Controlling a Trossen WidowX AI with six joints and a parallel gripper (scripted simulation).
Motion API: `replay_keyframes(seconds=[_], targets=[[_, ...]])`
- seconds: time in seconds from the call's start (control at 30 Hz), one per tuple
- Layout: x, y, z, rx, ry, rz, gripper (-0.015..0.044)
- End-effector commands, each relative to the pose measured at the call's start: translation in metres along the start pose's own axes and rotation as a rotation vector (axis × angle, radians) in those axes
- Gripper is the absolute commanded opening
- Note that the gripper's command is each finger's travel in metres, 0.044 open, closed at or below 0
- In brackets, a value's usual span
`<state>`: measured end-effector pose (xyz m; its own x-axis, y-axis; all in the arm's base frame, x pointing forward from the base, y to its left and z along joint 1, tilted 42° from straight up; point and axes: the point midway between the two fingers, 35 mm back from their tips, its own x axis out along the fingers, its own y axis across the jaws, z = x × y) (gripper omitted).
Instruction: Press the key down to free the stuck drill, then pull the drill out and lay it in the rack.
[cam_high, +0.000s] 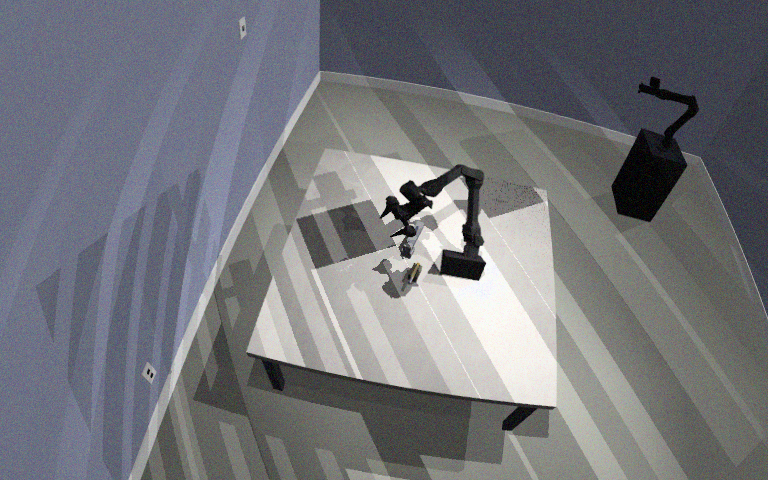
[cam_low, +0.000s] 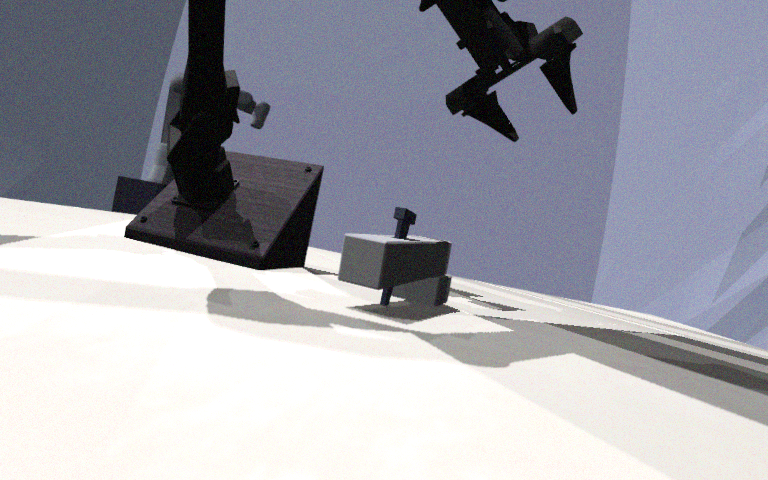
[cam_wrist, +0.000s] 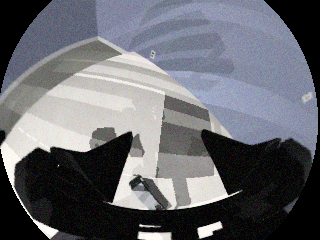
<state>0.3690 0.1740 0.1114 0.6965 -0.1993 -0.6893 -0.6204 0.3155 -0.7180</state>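
We see a pale white square tabletop (cam_high: 464, 339) striped with light and shadow. On it rest the arm's dark wedge-shaped base (cam_low: 249, 215) and, just to its right, a grey block fixture (cam_low: 390, 263).
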Motion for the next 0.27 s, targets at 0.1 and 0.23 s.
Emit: replay_keyframes(seconds=[0.1,0.23], targets=[[-0.048,-0.083,-0.014,0.168,-0.155,-0.265,0.044],[-0.087,-0.13,-0.033,0.274,-0.232,-0.438,0.044]])
